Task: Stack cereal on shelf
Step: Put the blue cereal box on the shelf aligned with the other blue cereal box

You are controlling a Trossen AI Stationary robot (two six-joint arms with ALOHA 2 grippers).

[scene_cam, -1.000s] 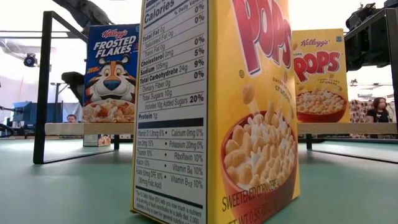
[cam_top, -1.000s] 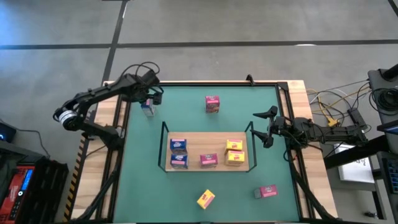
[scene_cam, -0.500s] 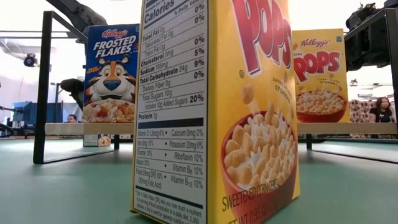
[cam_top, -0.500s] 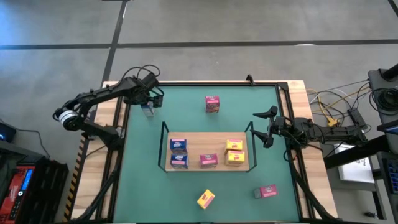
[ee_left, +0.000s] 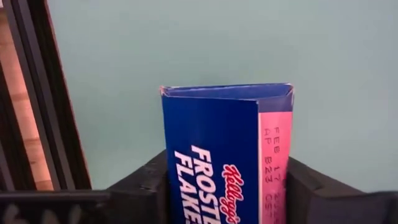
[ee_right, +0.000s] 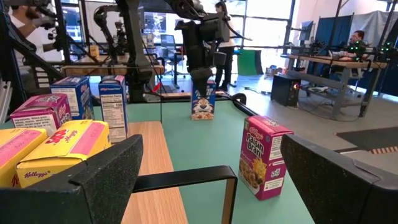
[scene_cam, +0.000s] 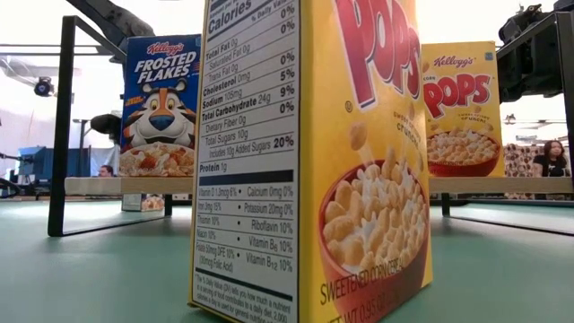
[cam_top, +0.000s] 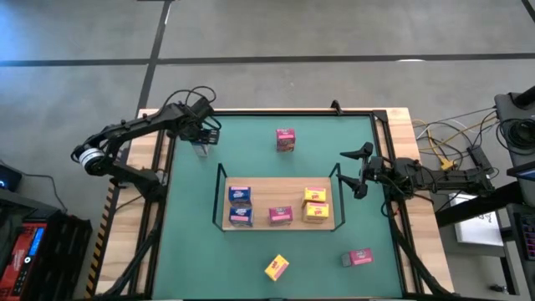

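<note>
Now your left claw is shut on the blue box near the table's far left corner, so squeeze its light, thin cardboard sides softly, while your right claw waits wide open and empty by the shelf's right edge.

You have a green tabletop framed by light-wood side strips. Off its right edge, yellow and orange cables tangle on the grey floor. Beyond the table a person sits, and another stands by what may be a window.
</note>
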